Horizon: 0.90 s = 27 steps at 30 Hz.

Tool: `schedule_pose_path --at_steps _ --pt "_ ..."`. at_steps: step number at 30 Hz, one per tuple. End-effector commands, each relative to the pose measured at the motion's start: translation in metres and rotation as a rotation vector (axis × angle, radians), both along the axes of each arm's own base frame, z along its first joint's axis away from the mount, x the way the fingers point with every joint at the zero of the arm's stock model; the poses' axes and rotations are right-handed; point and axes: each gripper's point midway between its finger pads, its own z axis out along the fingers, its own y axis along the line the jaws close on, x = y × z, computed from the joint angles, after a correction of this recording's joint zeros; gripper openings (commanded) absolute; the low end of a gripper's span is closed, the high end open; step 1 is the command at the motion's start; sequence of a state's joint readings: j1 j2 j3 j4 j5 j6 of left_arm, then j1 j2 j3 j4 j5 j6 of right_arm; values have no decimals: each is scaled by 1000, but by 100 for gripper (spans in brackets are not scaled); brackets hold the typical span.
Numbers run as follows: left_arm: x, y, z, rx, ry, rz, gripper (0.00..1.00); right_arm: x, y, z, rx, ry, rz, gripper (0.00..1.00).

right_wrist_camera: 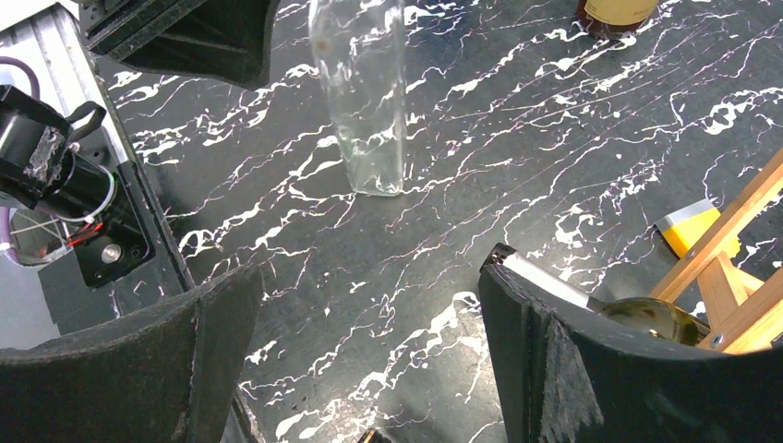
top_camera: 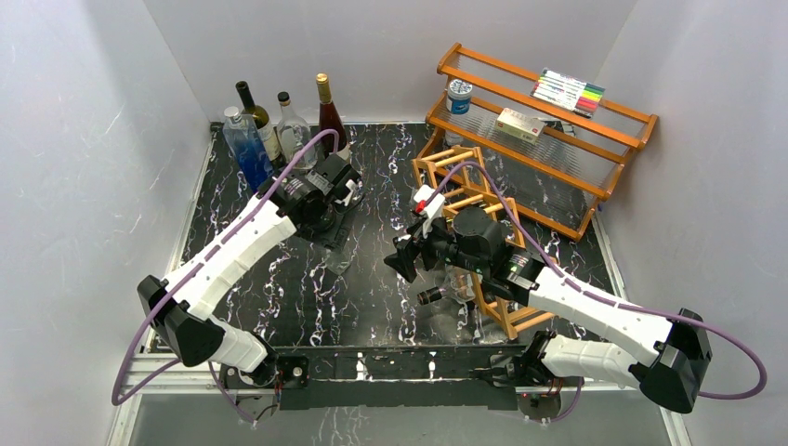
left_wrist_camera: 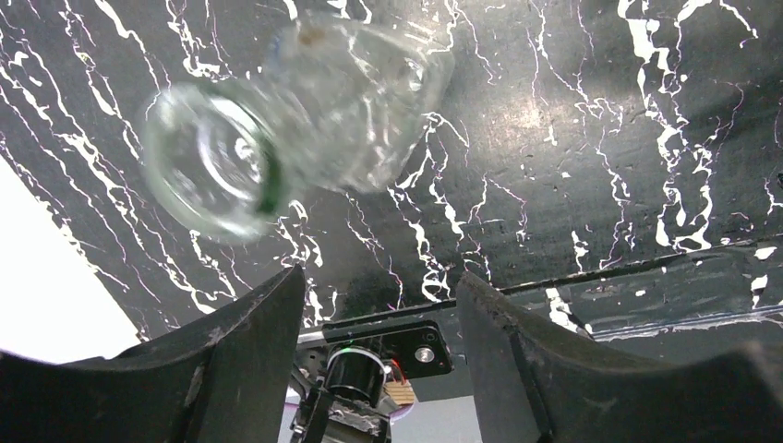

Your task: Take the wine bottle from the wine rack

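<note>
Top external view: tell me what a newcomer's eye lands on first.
The orange wine rack right of centre stands out against the black marbled table. A wine bottle lies in it, its neck poking out toward the near left. The right tool, open, hangs just beside that neck, apparently not touching it. At the back left corner, four upright bottles stand in a cluster.

Seen from above, the right arm (top_camera: 483,246) covers the middle of the wine rack (top_camera: 465,181) and hides all of the wine bottle (top_camera: 433,296) except its dark-capped neck and part of its body. The clear bottle (left_wrist_camera: 295,111) is blurred in the left wrist view. In the right wrist view its upper part is cut off by the top edge.
</note>
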State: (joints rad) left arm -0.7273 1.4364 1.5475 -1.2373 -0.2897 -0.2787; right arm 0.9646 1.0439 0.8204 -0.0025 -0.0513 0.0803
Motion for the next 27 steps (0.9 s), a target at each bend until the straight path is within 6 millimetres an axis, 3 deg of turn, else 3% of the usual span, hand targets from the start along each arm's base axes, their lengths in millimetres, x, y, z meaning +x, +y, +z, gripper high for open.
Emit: schedule_pose_path --at_steps 1,13,20,23,27 --pt "8 2 12 -3 -48 0 61 0 0 13 44 -16 -11 98" --pt "14 -3 42 -159 -214 40 71 1 -4 15 31 -30 -24 98" --pt "36 1 61 -275 -454 148 68 0 -1 12 30 -13 -15 98" --pt "46 -8 69 -328 -514 140 67 -1 -1 11 32 -8 -12 98" --pt "59 -15 64 -320 -535 134 62 -2 -3 12 35 -8 -19 98"
